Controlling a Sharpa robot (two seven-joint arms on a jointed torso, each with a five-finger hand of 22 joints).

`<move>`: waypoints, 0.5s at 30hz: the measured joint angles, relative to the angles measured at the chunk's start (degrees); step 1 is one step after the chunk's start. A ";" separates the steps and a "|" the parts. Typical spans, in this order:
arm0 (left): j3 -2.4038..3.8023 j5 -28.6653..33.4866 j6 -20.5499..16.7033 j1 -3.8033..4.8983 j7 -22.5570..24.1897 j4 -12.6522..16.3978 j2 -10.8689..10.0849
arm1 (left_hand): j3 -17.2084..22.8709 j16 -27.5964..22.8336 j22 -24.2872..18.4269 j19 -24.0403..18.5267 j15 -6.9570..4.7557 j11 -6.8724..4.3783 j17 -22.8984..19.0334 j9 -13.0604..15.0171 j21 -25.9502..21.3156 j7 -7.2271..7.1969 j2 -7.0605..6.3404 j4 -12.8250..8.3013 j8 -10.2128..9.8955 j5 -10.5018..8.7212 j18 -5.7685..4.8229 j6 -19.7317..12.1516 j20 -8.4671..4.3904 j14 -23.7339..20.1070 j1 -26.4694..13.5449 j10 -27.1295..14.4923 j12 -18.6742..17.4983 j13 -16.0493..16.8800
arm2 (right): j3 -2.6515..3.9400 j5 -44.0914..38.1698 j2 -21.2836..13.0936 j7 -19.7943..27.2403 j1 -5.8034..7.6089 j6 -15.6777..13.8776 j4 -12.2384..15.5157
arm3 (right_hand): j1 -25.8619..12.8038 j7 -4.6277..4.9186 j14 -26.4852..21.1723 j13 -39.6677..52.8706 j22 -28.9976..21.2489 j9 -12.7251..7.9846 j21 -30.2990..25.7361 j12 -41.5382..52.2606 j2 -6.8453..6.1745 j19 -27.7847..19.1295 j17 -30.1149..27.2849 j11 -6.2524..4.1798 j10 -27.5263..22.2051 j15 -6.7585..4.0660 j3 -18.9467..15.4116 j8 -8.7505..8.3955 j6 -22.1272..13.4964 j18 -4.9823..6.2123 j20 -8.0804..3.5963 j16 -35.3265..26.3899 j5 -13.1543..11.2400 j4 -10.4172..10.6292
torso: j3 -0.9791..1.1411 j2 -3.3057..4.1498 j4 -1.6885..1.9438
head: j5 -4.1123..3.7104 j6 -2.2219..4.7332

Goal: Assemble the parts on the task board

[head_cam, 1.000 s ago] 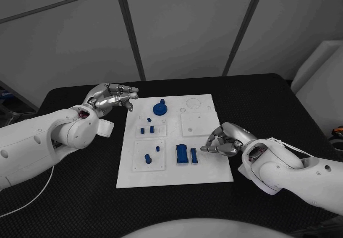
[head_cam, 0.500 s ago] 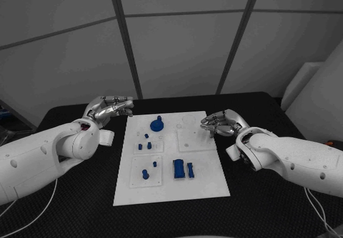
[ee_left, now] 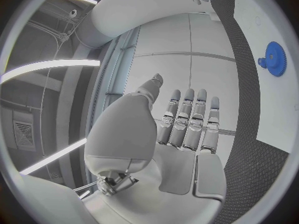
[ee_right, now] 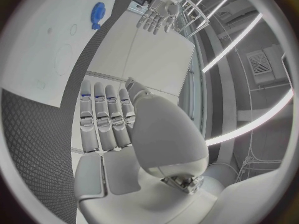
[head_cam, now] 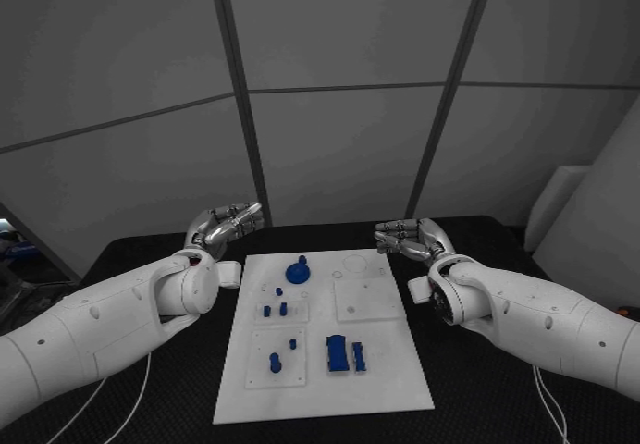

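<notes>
Both hands are raised at the far end of the table, palms open, holding nothing. The left hand (head_cam: 224, 225) stands off the board's far-left corner, at about 11 o'clock from the board's centre; its wrist view shows the fingers straight and side by side, thumb out. The right hand (head_cam: 410, 238) sits off the far-right corner, at about 1 o'clock; its wrist view shows the same flat, extended fingers. Neither touches the task board (head_cam: 387, 370) or any part.

The task board lies flat in the middle of the black table (head_cam: 507, 388), long axis running away from the robot. Parts on it:
- blue gear (head_cam: 298, 272) at 12 o'clock, near the far edge, also seen from the left wrist (ee_left: 273, 57) and the right wrist (ee_right: 97, 9);
- small blue pegs (head_cam: 274, 310) at 10 o'clock, in the left mid panel;
- blue pegs (head_cam: 277, 361) at 7 o'clock, in the near-left panel;
- two blue blocks (head_cam: 346, 353) at 6 o'clock, side by side.

Judgement: the hands are parked clear of the board so the head camera gets an unobstructed look at the layout. This reads as a rest or survey pose, not a reach. The blocks and some pegs look loose, so assembly seems unfinished. No pick is committed to yet.
</notes>
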 measured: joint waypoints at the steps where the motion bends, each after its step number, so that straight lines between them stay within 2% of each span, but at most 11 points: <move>1: 0.00 0.31 -0.21 -0.04 0.24 -0.34 0.32 | -0.76 -0.79 -0.98 -0.50 0.00 -0.18 0.00 0.00 0.00 0.12 0.40 0.14 0.00 0.00 0.01 -0.12 0.09 0.00 0.16 -0.18 -0.21 0.00 | 0.06 0.35 0.24 0.35 0.00 0.28 -0.29 | -0.50 0.00 0.00 -0.86 -0.87 -0.46 -0.91 -0.06 0.10 0.08 -0.98 -0.01 0.00 0.00 0.24 0.00 0.00 0.00 0.04 -0.19 0.00 -0.24 | 0.04 -0.17 -0.01 | 0.24 0.27; 5: 0.00 1.34 -1.06 -0.44 1.13 -1.68 1.54 | -1.93 -2.14 -2.10 -0.60 0.22 -0.18 0.00 0.00 0.00 0.20 1.09 0.23 0.00 0.00 0.01 -0.20 0.08 0.22 0.85 -0.18 -0.22 0.00 | 0.09 1.40 1.10 1.43 0.00 1.35 -1.19 | -1.29 0.00 0.36 -2.66 -3.14 -1.71 -3.01 -0.05 0.20 1.70 -3.57 -0.01 0.00 0.26 0.57 0.00 0.00 -0.01 0.03 -0.19 0.00 -1.22 | 0.23 -0.57 -0.01 | 0.86 0.73; 10: 0.01 2.16 -1.78 -0.66 1.92 -2.60 2.80 | -2.65 -2.87 -1.83 2.13 0.08 -0.17 -0.02 -0.01 0.02 0.26 1.58 0.43 0.00 0.01 0.00 -0.29 0.00 0.95 1.20 -0.24 -0.22 -0.01 | 0.09 2.15 1.77 2.28 0.00 2.39 -1.83 | -1.61 0.32 1.89 -2.86 -4.51 -2.52 -4.00 -0.05 0.39 3.43 -5.15 -0.01 0.00 -0.03 1.01 0.00 0.31 -0.01 -0.18 -0.19 0.00 -2.13 | 0.38 -0.93 0.19 | 1.20 0.70; 11: 0.01 2.16 -1.79 -0.69 1.91 -2.56 2.81 | -3.04 -3.19 -2.28 1.72 -0.21 -0.29 -0.31 -0.31 0.01 0.24 2.20 0.06 -0.35 0.01 0.01 -1.80 -0.38 0.02 -0.33 -1.72 -0.58 -0.30 | 0.09 2.15 1.80 2.27 0.00 2.40 -1.82 | -3.95 0.33 0.98 -3.15 -5.00 -3.03 -4.21 -0.51 0.51 2.61 -5.54 0.06 -1.21 -0.24 0.81 -0.32 -0.88 0.00 -0.54 -0.44 -0.13 -2.46 | 0.39 -0.94 0.22 | 1.21 0.68; 13: -0.08 2.16 -1.82 -0.75 1.82 -2.40 2.66 | -3.76 -4.17 -4.02 -0.85 -0.90 -1.00 -1.14 -1.14 -0.70 -0.29 3.41 -0.66 -1.23 -0.53 0.01 -5.81 -1.57 -3.71 -5.90 -5.79 -1.45 -1.11 | 0.00 2.15 1.69 2.22 -0.03 2.36 -1.65 | -9.92 -0.26 -3.57 -3.96 -5.92 -4.20 -4.81 -1.40 1.06 -1.60 -6.12 -0.56 -5.60 -0.63 0.01 -1.19 -4.97 0.00 -1.37 -1.34 -0.80 -3.62 | 0.38 -0.96 0.22 | 1.21 0.68; 15: -0.27 2.16 -1.99 -0.80 1.75 -1.85 2.39 | -4.40 -5.42 -5.79 -3.44 -1.63 -1.77 -1.85 -1.86 -1.52 -0.87 4.51 -1.30 -1.99 -1.10 -0.05 -9.93 -2.79 -7.55 -11.60 -9.98 -2.12 -1.83 | -0.16 2.22 1.35 2.18 -0.10 2.21 -1.09 | -15.79 -0.94 -8.19 -4.65 -6.83 -5.17 -5.29 -2.12 1.55 -5.85 -6.64 -1.14 -10.13 -1.61 -0.84 -1.88 -9.09 -0.08 -2.24 -2.09 -1.40 -4.76 | 0.36 -1.09 0.32 | 1.22 0.59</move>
